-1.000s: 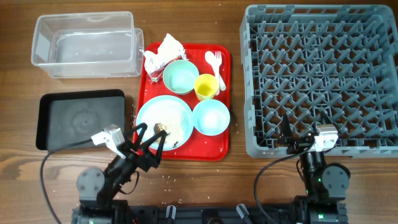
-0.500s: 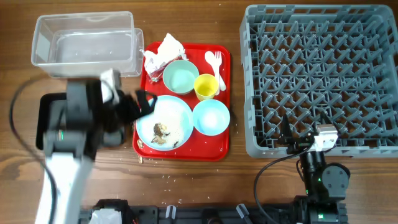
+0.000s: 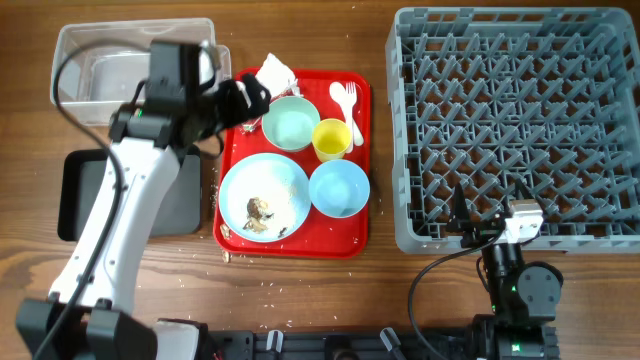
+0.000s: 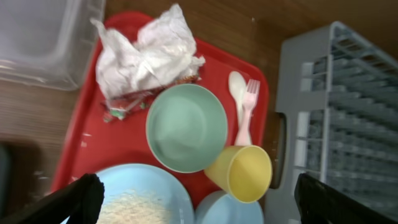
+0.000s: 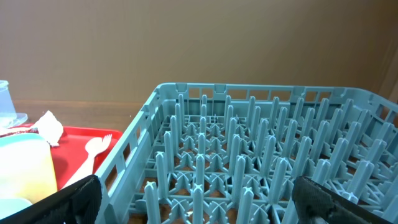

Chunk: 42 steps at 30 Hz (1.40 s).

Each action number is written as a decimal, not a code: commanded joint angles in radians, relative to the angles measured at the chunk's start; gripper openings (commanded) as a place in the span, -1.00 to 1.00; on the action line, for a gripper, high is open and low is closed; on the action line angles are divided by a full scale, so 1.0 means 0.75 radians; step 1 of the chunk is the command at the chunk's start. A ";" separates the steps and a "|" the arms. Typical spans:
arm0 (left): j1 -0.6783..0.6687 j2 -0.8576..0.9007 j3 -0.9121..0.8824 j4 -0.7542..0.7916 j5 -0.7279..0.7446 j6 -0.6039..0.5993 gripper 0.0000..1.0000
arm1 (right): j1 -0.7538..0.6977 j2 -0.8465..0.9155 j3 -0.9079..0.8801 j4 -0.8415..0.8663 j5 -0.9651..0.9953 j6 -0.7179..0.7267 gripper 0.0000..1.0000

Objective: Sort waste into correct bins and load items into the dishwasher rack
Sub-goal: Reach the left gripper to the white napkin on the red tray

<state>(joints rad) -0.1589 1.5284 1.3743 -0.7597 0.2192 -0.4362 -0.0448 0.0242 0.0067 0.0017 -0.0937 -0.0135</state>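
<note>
The crumpled white napkin (image 3: 272, 74) lies at the back left of the red tray (image 3: 355, 225), with a red mark on its front side (image 4: 127, 102). My left gripper (image 3: 243, 97) hovers open and empty just left of the napkin, its fingertips (image 4: 81, 198) wide apart over the dishes. The mint-green bowl (image 4: 185, 127), yellow cup (image 4: 241, 173), white fork (image 4: 247, 106) and spoon (image 4: 235, 84) show below it. The light-blue plate (image 3: 265, 195) holds rice and brown scraps (image 3: 258, 212). The light-blue bowl (image 3: 340, 188) is beside it. My right gripper (image 5: 199, 205) is open at the grey rack's (image 3: 520, 120) front edge.
The clear tub (image 3: 100, 75) stands at the back left, with the black tray (image 3: 80, 190) in front of it under my left arm. Loose rice grains (image 3: 225, 256) lie on the table by the red tray's front left corner.
My left arm has swung from the table's front up across the black tray to the napkin's left side. The right arm has not moved.
</note>
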 commanded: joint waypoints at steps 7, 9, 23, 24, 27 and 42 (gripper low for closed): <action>-0.071 0.549 0.762 -0.284 -0.434 0.213 0.99 | -0.007 0.001 -0.002 0.007 -0.013 -0.014 1.00; -0.073 0.587 0.761 -0.211 -0.433 0.213 0.99 | -0.007 0.001 -0.002 0.007 -0.013 -0.013 0.99; -0.160 0.799 0.761 0.103 -0.491 0.197 0.41 | -0.007 0.000 -0.002 0.007 -0.013 -0.014 0.99; -0.160 0.823 0.761 0.113 -0.505 0.170 0.40 | -0.007 0.001 -0.002 0.007 -0.013 -0.014 1.00; -0.157 0.897 0.761 0.123 -0.504 0.111 0.36 | -0.007 0.001 -0.002 0.007 -0.013 -0.013 1.00; -0.157 1.011 0.758 -0.059 -0.504 -0.316 0.26 | -0.007 0.001 -0.002 0.007 -0.013 -0.013 1.00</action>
<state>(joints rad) -0.2806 2.2684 1.9308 -0.7795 -0.1425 -0.5091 -0.0448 0.0242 0.0067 0.0013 -0.0937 -0.0135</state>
